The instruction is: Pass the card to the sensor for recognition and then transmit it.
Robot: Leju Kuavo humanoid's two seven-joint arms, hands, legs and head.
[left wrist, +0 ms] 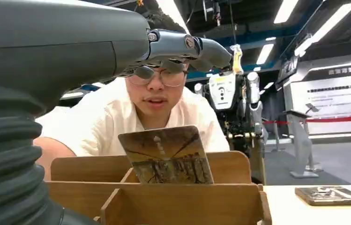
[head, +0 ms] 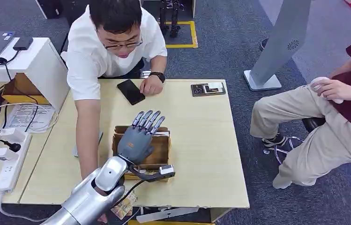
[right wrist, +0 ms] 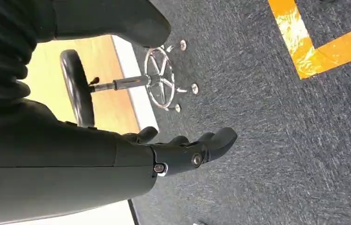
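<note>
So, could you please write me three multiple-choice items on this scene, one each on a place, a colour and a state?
1. Where is the card?
A. Upright in the wooden holder
B. Flat beside the phone
C. On the floor

2. What colour is the phone?
A. White
B. Black
C. Red

3. How is the left hand?
A. Gripping the card
B. Closed in a fist
C. Open above the holder, fingers spread

Answers: 1 A, the left wrist view shows the card standing in a slot of the holder. 2 B, it lies dark on the table by a person's hand. 3 C, the head view shows its fingers extended and holding nothing.
</note>
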